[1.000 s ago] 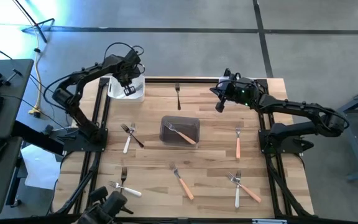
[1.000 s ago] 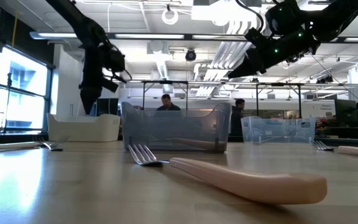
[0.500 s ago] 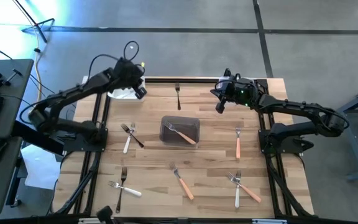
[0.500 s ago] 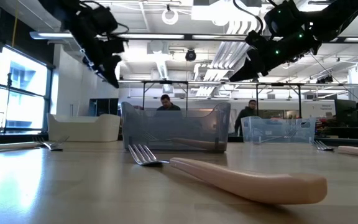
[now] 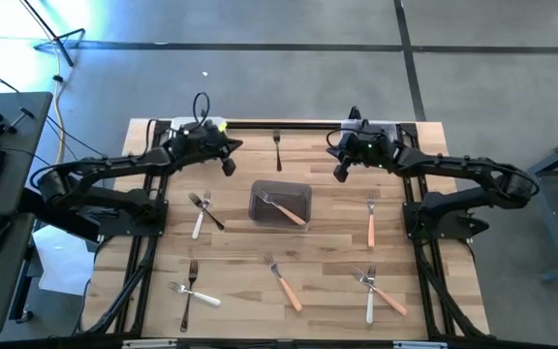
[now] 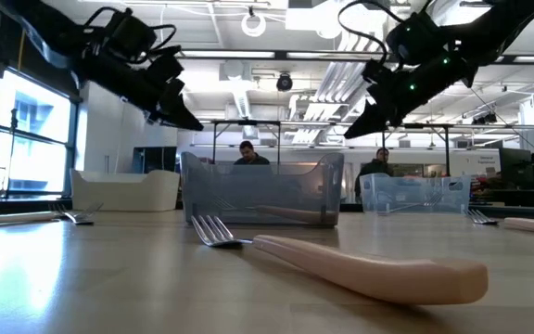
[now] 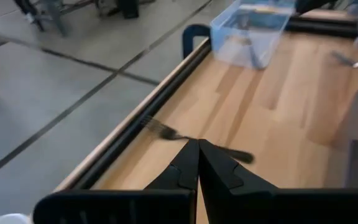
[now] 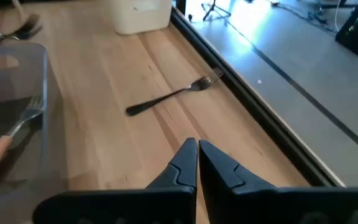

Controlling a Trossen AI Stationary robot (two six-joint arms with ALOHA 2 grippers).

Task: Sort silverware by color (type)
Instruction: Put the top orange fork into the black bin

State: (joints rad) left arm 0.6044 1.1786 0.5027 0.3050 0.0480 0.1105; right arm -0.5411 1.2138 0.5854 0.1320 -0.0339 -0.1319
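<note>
Small forks lie scattered flat on the wooden table. A black fork [image 5: 277,148] lies near the far edge, between my two grippers; it shows in the left wrist view [image 7: 194,139] and the right wrist view [image 8: 171,94]. An orange-handled fork [image 5: 284,209] lies inside the dark tub [image 5: 280,203]. My left gripper [image 5: 229,167] hovers shut, left of the black fork, holding nothing. My right gripper [image 5: 339,173] hovers shut, right of that fork, also holding nothing. In the low view both hang well above the table, the left gripper [image 6: 191,122] and the right gripper [image 6: 350,133].
A white tub [image 8: 143,15] stands at the far left corner and a clear tub [image 7: 253,31] at the far right. Other forks: a white and a dark one [image 5: 200,209], another white and dark pair, orange ones [image 5: 284,283] [image 5: 371,223], a crossed pair [image 5: 378,291].
My left arm has swung away from above the white tub toward the table's right and near side, tipping from pointing down to slanting toward the centre. My right gripper has shifted slightly down. No fork has moved.
</note>
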